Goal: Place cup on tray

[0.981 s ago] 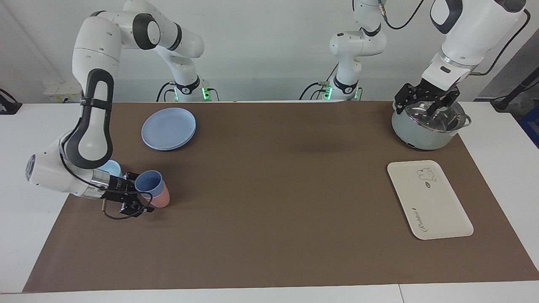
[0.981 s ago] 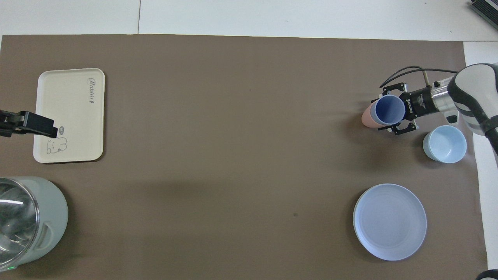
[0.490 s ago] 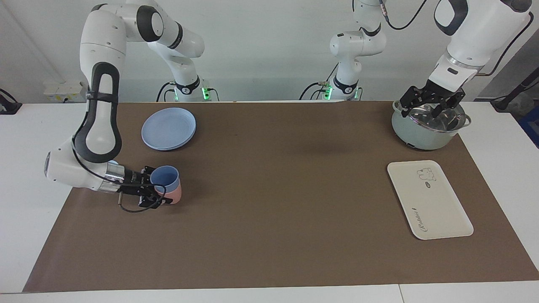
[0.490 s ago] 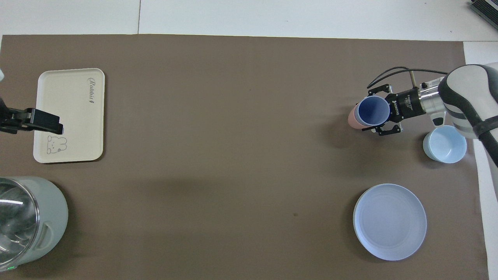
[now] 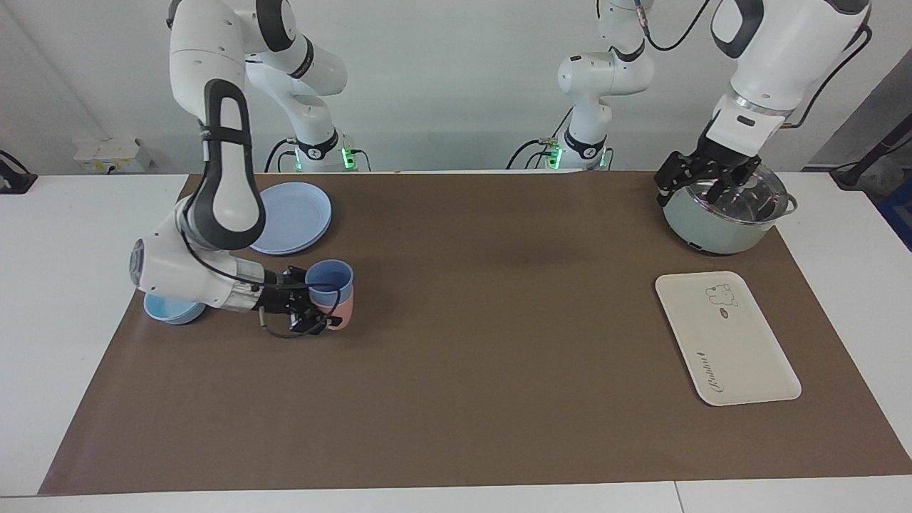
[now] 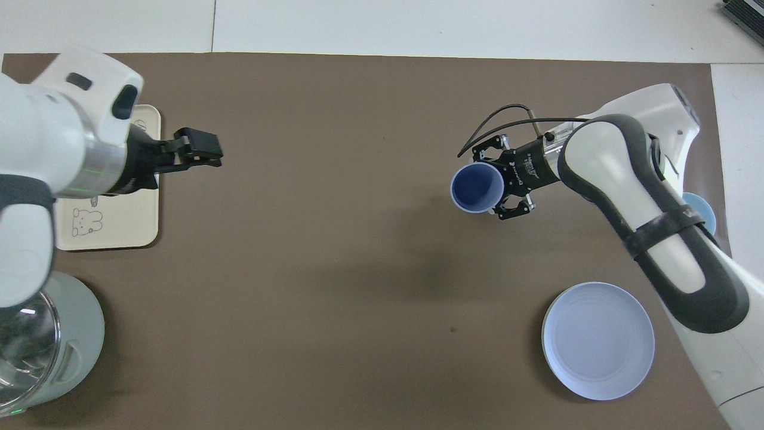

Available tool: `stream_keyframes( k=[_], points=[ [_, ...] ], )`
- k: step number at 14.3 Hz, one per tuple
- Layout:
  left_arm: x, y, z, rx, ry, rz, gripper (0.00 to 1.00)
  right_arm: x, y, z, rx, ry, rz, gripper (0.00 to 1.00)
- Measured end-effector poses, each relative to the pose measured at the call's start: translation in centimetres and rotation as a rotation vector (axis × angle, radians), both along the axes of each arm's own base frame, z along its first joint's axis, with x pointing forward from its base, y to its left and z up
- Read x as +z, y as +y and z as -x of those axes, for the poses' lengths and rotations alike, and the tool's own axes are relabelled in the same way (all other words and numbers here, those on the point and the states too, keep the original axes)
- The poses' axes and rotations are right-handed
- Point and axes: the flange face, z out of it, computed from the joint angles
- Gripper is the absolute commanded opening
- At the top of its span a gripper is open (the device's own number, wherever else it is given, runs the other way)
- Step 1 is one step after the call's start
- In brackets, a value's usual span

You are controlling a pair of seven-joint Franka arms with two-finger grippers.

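Toward the right arm's end, across-table camera: the right gripper (image 5: 318,305) is clamping the cup (image 5: 329,278), nested in a pink cup (image 5: 340,315); the left gripper (image 5: 702,182), fingers apart, is hanging high over the table. From above, the cup (image 6: 476,188) is sitting well apart from the tray (image 6: 119,224).

A round blue plate (image 5: 286,217) (image 6: 597,340) lies on the brown mat (image 5: 470,356) (image 6: 358,269), at its edge nearest the robots. A light-blue bowl (image 5: 171,310) (image 6: 698,209) sits farther out than the plate. A grey-green pot (image 5: 719,214) (image 6: 42,343) stands well apart from the plate, toward the left arm's end.
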Motion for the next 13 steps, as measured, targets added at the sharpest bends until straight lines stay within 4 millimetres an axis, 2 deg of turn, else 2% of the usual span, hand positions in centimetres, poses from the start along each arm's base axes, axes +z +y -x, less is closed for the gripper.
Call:
stream_keyframes(
  k=[2, 3, 4, 6, 9, 11, 13],
  points=[
    [-1.3, -6.9, 2.3, 0.065, -0.043, 0.074, 1.00, 1.7, 4.6, 0.8, -0.032, -0.015, 0.020, 0.00],
    [-2.2, -9.4, 3.5, 0.075, -0.052, 0.099, 1.00, 2.7, 6.7, 1.3, -0.051, -0.022, 0.026, 0.00],
    [-3.2, -10.9, 4.2, 0.079, -0.055, 0.114, 1.00, 3.6, 8.2, 1.7, -0.069, -0.026, 0.029, 0.00],
    [-5.4, -12.7, 5.1, 0.079, -0.062, 0.131, 0.99, 5.1, 10.3, 2.4, -0.107, -0.031, 0.030, 0.00],
    [-8.5, -15.0, 5.9, 0.107, -0.072, 0.168, 0.95, 5.9, 11.5, 2.8, -0.124, -0.035, 0.029, 0.00],
    [-9.1, -15.9, 6.1, 0.128, -0.069, 0.183, 0.95, 5.8, 11.5, 2.9, -0.125, -0.035, 0.030, 0.00],
    [-9.2, -16.2, 6.1, 0.135, -0.076, 0.194, 0.83, 5.8, 11.4, 2.8, -0.126, -0.035, 0.031, 0.00]
  ],
)
